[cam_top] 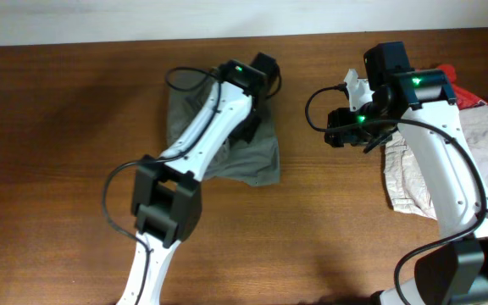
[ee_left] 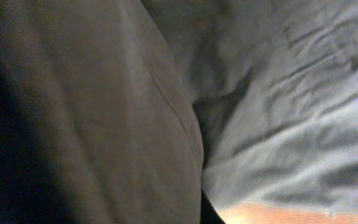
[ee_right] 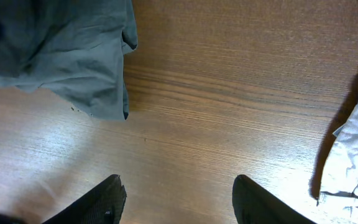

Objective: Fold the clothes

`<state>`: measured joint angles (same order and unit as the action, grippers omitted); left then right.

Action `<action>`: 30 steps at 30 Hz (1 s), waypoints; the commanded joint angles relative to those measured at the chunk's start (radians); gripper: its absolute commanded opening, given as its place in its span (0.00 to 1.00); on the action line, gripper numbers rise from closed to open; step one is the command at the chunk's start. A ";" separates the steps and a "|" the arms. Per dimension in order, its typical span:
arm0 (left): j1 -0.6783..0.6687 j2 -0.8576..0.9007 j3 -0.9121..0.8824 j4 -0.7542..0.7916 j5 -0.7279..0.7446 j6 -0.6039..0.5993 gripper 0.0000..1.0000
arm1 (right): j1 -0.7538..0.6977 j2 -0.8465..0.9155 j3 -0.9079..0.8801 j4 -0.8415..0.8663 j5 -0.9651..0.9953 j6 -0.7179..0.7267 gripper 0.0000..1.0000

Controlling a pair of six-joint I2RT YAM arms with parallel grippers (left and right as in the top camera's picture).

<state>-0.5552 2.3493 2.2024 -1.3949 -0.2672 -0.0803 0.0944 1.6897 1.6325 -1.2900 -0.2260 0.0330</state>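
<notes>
The clothes, olive-grey wrinkled shorts, lie bunched on the table left of centre. My left gripper reaches over their far right part. In the left wrist view a near fold of the clothes fills the left half of the frame and hides the fingers, and the gripper looks shut on this cloth. My right gripper hovers to the right of the clothes, over bare wood. In the right wrist view it stands open with nothing between its fingers, and a corner of the clothes shows at the upper left.
Paler beige shorts lie at the right edge under the right arm, with a red T-shirt behind them. The beige cloth shows at the right of the right wrist view. Brown wooden table spreads to the left and front.
</notes>
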 commanded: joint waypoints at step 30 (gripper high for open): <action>0.003 0.059 0.383 -0.138 0.062 -0.143 0.98 | 0.002 0.000 0.000 -0.006 -0.009 0.008 0.61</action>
<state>-0.5961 2.4466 2.5347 -1.5097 -0.2321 -0.2073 0.0944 1.6897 1.6321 -1.2942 -0.2260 0.0345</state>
